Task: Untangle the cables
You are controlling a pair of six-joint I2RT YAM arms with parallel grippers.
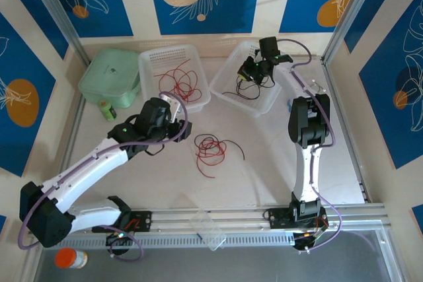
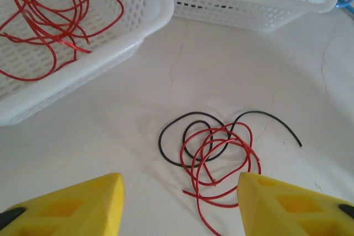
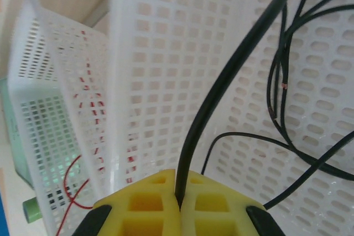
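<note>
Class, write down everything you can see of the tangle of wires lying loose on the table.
The tangle is thin red and black wires, glossy like plastic-coated cord, looped through each other in loose rings. One black end trails off to the side. It lies flat on the pale table, apart from the nearest white basket. The open left pincer hovers near it, not touching; nothing holds it.

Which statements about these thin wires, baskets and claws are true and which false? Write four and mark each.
1. The right claw is shut on a thin black wire. True.
2. The left claw grips a red wire. False: it is open above the loose tangle of wires.
3. The left white perforated plastic basket holds thin red wires. True.
4. That tangle is all red. False: a black strand runs through it too.
</note>
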